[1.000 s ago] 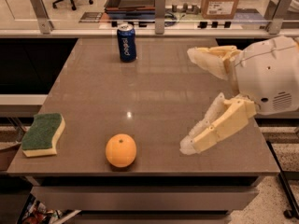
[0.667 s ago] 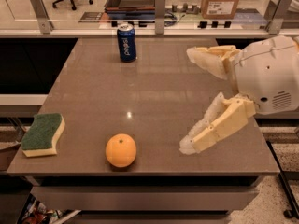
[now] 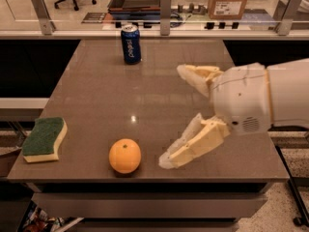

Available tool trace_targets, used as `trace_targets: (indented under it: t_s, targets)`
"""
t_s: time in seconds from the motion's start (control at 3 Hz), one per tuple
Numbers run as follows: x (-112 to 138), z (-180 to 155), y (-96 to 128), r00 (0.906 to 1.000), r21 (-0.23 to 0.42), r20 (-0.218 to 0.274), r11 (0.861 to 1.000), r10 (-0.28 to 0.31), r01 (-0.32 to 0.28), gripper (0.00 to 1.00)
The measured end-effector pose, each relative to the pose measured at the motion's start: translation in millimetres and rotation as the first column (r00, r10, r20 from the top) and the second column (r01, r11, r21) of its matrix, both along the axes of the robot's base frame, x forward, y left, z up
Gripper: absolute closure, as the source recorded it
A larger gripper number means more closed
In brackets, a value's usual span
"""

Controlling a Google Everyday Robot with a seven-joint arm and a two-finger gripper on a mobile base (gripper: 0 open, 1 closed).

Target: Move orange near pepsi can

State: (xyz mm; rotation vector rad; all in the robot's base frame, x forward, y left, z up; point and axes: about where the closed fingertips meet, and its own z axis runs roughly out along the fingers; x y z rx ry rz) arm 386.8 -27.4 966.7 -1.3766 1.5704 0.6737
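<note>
Since the orange [image 3: 125,155] looks firm but smooth, the gripper [image 3: 173,117], released just beside it, should clasp its widest middle.

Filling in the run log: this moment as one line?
gripper: open, empty, right of orange | orange: front edge, ungrasped | pepsi can: far edge, upright
</note>
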Motion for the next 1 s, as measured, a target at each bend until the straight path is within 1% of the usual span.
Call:
trace_targets:
  t_s: [0.33, 0.67, 1.0]
  targets:
    - [5, -34, 24, 0.9999, 0.038, -0.010, 0.999, -0.007, 0.007, 0.00]
    - [9, -71, 50, 0.9993, 0.077, -0.038, 0.997, 0.004, -0.001, 0.00]
    - [10, -101, 69, 0.9973, 0.109, -0.071, 0.994, 0.019, -0.011, 0.00]
